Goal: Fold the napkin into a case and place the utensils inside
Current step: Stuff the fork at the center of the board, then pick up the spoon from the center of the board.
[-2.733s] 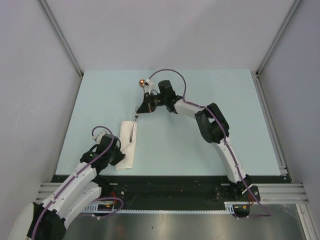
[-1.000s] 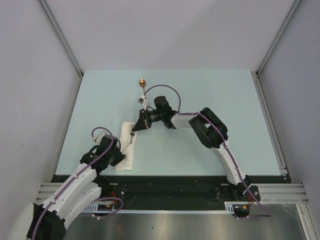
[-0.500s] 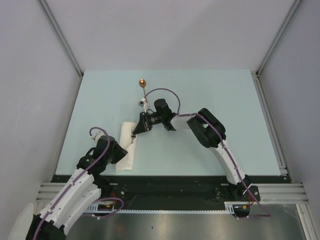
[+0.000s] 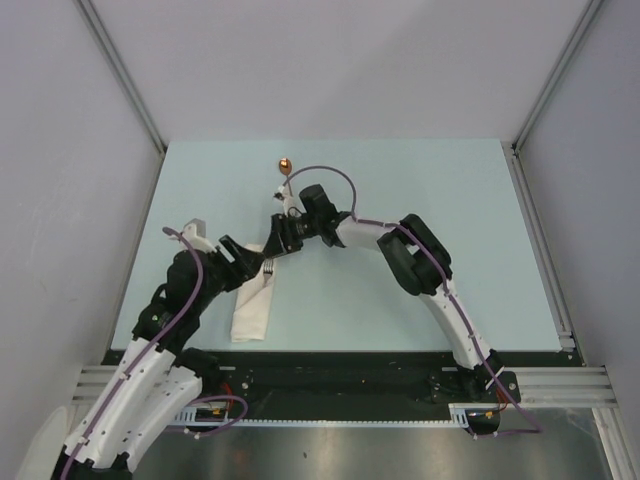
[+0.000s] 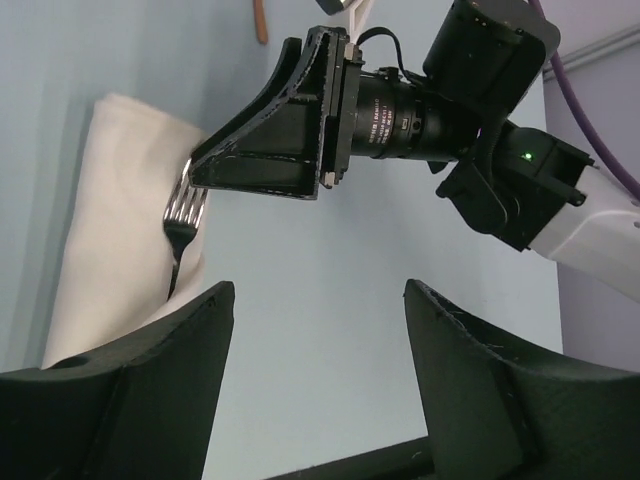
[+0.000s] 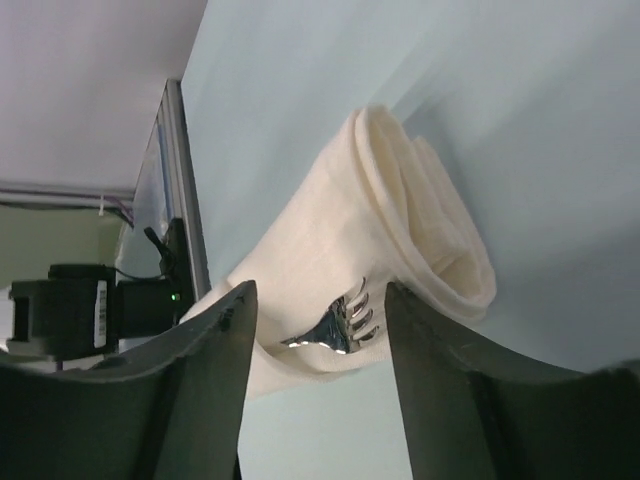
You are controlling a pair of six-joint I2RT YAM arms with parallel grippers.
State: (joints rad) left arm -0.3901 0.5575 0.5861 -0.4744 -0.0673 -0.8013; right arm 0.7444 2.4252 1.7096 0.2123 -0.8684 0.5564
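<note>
Where the two arms meet over the pale blue table (image 4: 420, 200), the left gripper (image 4: 250, 258) stands with its jaws spread wide and nothing between them. Its wrist view shows only bare table surface between the two black fingers (image 5: 150, 390). Facing it, the right gripper (image 4: 278, 245) likewise has its jaws parted and grips nothing. The case (image 4: 250, 312), a long, narrow, layered strip of off-white cloth, lies flat on the table below the meeting fingertips. It extends from them toward the near edge, below the left gripper's fingers. The fork (image 4: 267, 270) rests on the case just below the right gripper's fingertips and apart from them. Its tines point toward that gripper and its handle runs away along the strip; whether the handle sits under a cloth layer cannot be told. From the right wrist, the tines appear between the fingers against the rolled edge of the cloth. The spoon (image 4: 286, 170) lies on the table beyond the right gripper, on its far side and apart from the case, with its copper bowl farthest away.
</note>
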